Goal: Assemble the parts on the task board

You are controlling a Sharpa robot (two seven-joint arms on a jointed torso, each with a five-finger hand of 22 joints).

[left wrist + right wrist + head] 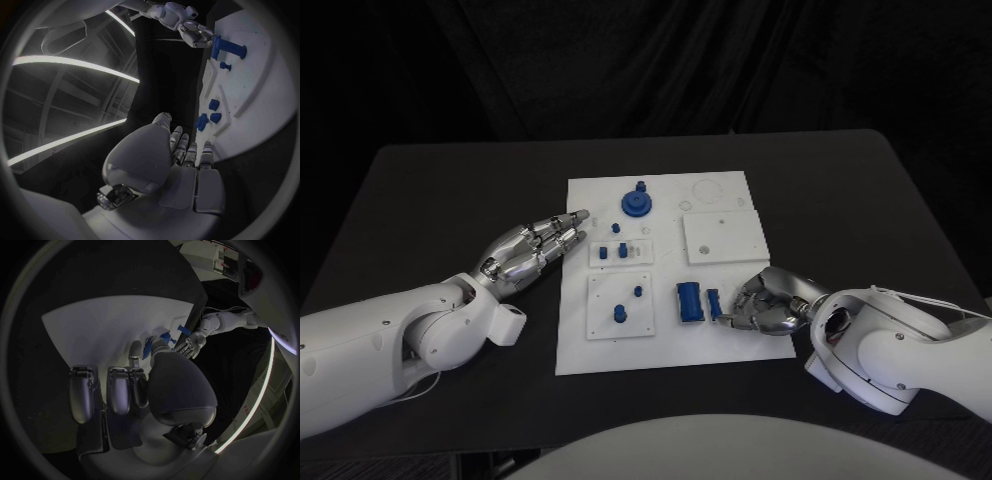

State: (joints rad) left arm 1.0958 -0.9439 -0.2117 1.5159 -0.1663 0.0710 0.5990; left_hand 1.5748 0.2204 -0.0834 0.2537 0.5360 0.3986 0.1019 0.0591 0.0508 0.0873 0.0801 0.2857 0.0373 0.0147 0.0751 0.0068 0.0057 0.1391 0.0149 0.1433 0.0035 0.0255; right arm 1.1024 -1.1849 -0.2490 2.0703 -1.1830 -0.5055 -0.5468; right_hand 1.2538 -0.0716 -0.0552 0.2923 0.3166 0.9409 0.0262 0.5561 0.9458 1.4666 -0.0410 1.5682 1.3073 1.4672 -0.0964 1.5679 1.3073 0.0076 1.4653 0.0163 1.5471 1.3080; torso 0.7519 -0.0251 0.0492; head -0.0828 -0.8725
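The white task board (718, 190) lies in the middle of the black table. A round blue part (638, 205) stands near its far edge, and small blue parts (603, 254) stand in the raised plates on its left half. A blue cylinder (688, 302) lies near the front, with a small blue part (714, 303) right beside it. My right hand (769, 303) rests at the board's right front edge and has a fingertip right at that small part (147, 348), not gripping it. My left hand (531, 250) hovers left of the board with straight fingers (187, 150) and holds nothing.
A square white plate (721, 236) sits on the board's right half. Black table (459, 190) surrounds the board on all sides, with a dark curtain behind. The left wrist view shows the right hand (194, 31) by the blue cylinder (228, 48).
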